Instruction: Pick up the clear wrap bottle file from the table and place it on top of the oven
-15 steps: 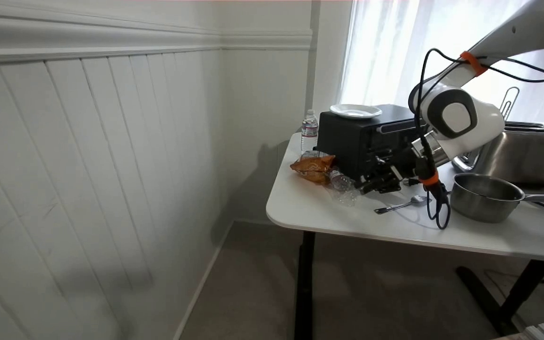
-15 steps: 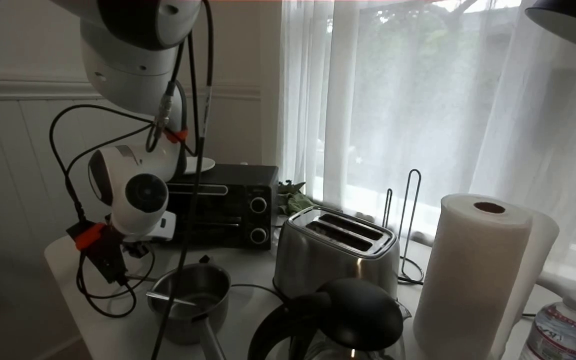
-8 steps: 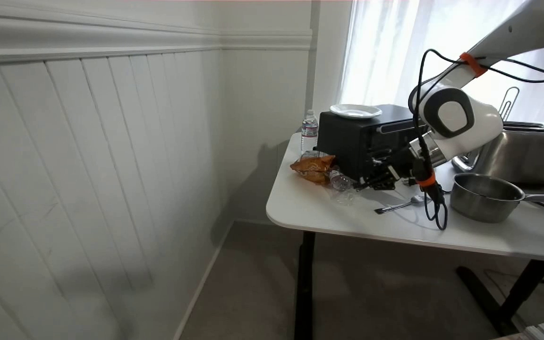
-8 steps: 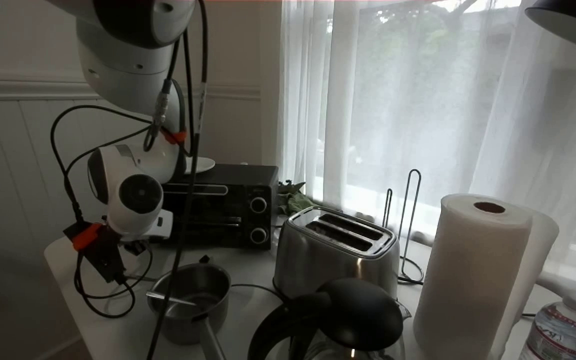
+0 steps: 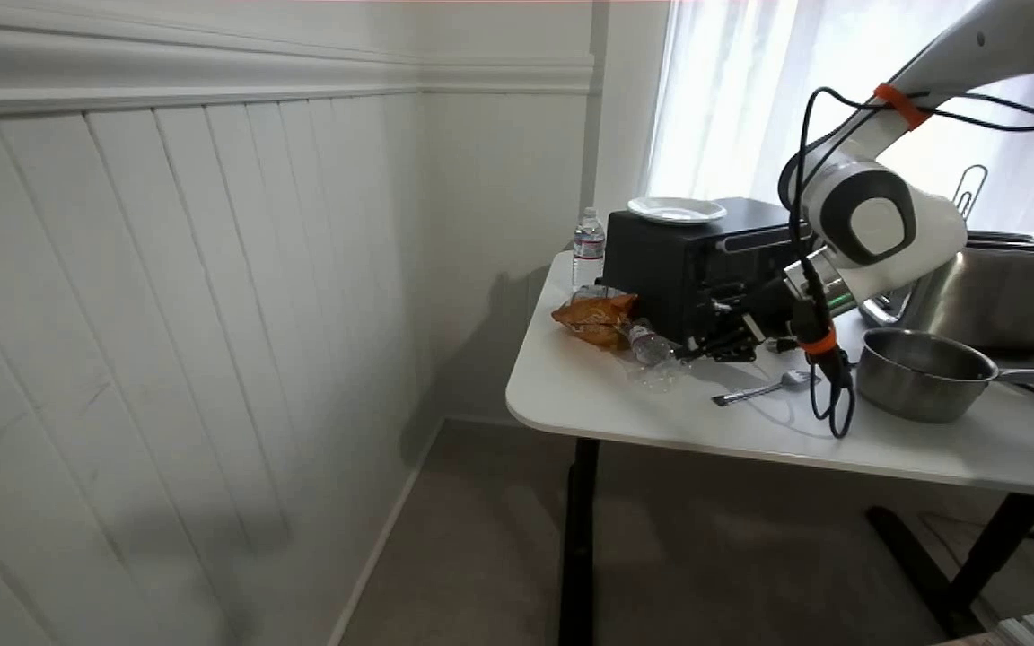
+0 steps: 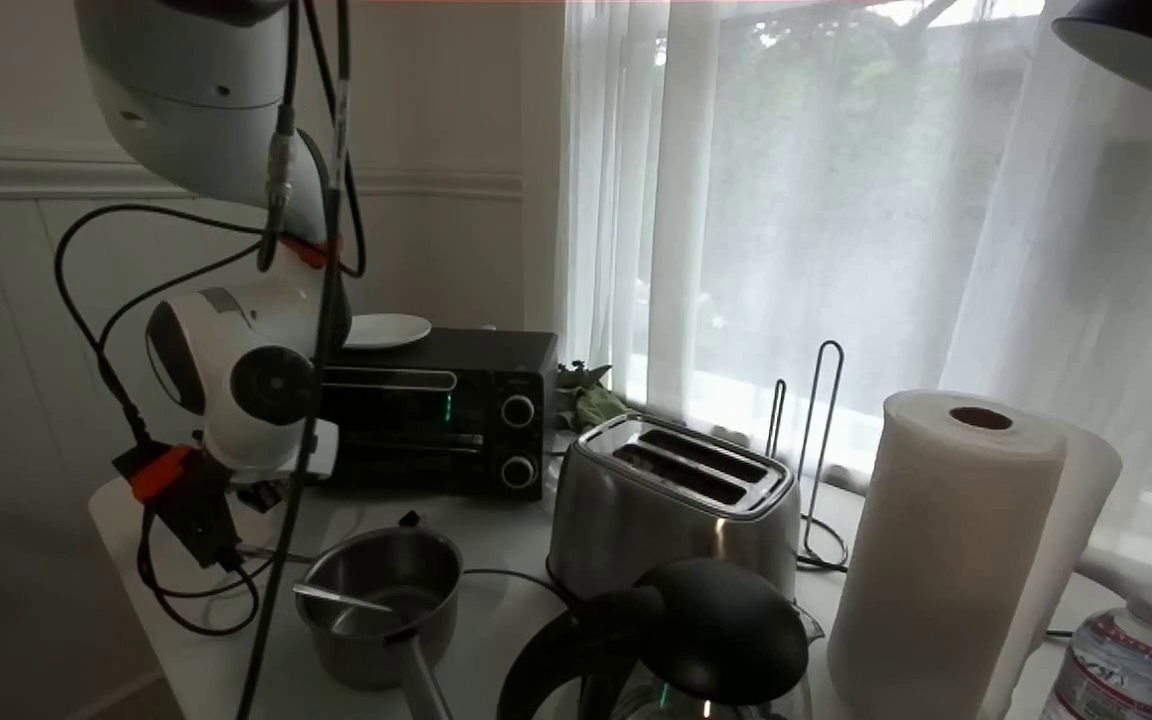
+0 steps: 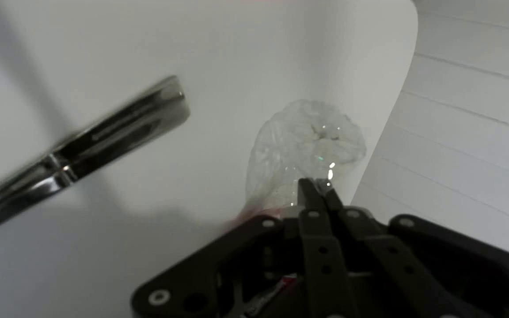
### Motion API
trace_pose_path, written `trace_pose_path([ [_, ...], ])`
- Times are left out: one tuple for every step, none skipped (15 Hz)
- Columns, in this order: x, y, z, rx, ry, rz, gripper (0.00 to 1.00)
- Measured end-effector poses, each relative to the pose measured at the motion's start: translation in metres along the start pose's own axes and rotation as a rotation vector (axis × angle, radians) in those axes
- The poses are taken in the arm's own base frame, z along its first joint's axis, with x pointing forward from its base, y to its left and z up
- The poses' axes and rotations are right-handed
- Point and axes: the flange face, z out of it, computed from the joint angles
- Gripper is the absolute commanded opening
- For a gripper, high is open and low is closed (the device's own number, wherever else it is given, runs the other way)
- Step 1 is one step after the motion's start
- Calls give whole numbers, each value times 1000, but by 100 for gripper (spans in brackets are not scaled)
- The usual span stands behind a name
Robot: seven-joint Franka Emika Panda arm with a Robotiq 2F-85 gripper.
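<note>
The clear wrap bottle file, a crumpled see-through plastic bottle [image 5: 653, 350], lies on the white table [image 5: 571, 386] in front of the orange bag. It also shows in the wrist view [image 7: 305, 137], glinting just past the fingertips. My gripper [image 7: 320, 187] is nearly closed, with a bit of clear plastic pinched between its tips. In an exterior view the gripper [image 5: 686, 354] is low at the bottle's right side. The arm mostly hides it in an exterior view, where the bottle is hidden. The black oven [image 5: 647, 278] stands behind; its top also shows [image 6: 496, 347].
A white plate [image 5: 677, 211] lies on the oven. An orange bag [image 5: 596, 321] touches the bottle's area; an upright bottle [image 5: 588, 247] stands behind. A fork [image 5: 764, 389], saucepan [image 5: 921, 377] and silver toaster [image 6: 671, 510] are nearby. Paper towels [image 6: 946, 540] and a coffee pot [image 6: 716, 630] stand closer.
The gripper fingers have come together at the bottle. The arm has since shifted slightly, and the bottle has moved slightly to the right with the gripper.
</note>
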Motion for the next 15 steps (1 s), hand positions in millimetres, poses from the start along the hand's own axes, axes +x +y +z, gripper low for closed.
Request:
trace_pose_path([
  [-4,-4,-2,6,-13,-3,1],
  [-8,-6,-6,0,-26,-5,1],
  [-13,-10,-9,-1,-38,-14,1],
  [-18,-13,-13,-1,-49,-22,1],
  [-21,-15,-17,-2,-58,-29,1],
  [-23,-17,-21,-3,-61,-34,1],
  [-25,-20,-25,-1,-64,-39,1],
  [-26,-22,-30,1,-67,-43,1],
  [-26,-25,-35,3,-69,-46,1],
  [-26,-28,-40,7,-70,-47,1],
  [-25,-33,-45,19,-73,-50,1],
  [-24,-39,-50,39,-77,-55,1],
  [-22,-46,-55,66,-82,-65,1],
  [-19,-54,-60,95,-88,-77,1],
  [-16,-62,-66,129,-96,-91,1],
])
